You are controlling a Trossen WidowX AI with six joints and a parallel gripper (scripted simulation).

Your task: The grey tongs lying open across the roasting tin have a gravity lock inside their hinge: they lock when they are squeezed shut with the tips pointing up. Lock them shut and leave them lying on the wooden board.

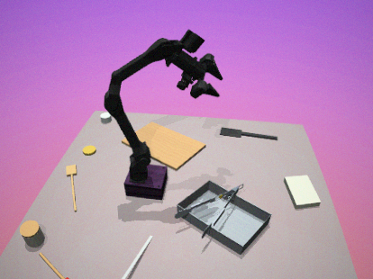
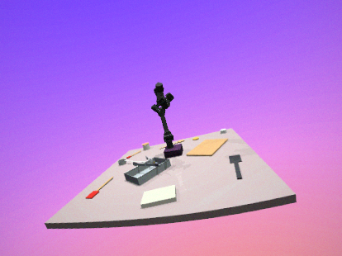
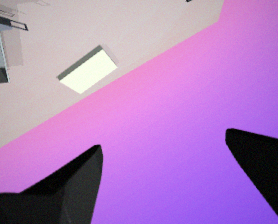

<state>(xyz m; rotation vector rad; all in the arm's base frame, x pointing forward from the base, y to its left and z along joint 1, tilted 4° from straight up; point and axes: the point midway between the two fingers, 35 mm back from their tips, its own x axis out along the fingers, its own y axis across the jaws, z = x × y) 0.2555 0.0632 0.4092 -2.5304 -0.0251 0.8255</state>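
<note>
The arm (image 1: 135, 66) (image 2: 164, 122) arches high above the table (image 1: 158, 259) (image 2: 231, 205) (image 3: 30, 110), its open hand (image 1: 220, 87) (image 2: 155, 85) (image 3: 164, 143) angled outward and downward.

Tongs (image 1: 215, 199) (image 2: 144, 163) across tin (image 1: 257, 238) (image 2: 140, 177); board (image 1: 167, 145) (image 2: 207, 147) behind tin, 1 spatula (image 1: 249, 134) (image 2: 237, 166) right of board.

Grey tongs (image 1: 221, 199) — open across tin (image 1: 257, 235) (image 2: 138, 178)

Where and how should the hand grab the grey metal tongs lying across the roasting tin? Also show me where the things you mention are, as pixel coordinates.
Probably from above, fingers straddling both arms of the open grey tongs (image 1: 208, 202) between hinge and tips: they splay apart over the dark rectangular tin (image 1: 257, 229) (image 2: 133, 179), leaving both outer sides exposed.
</note>
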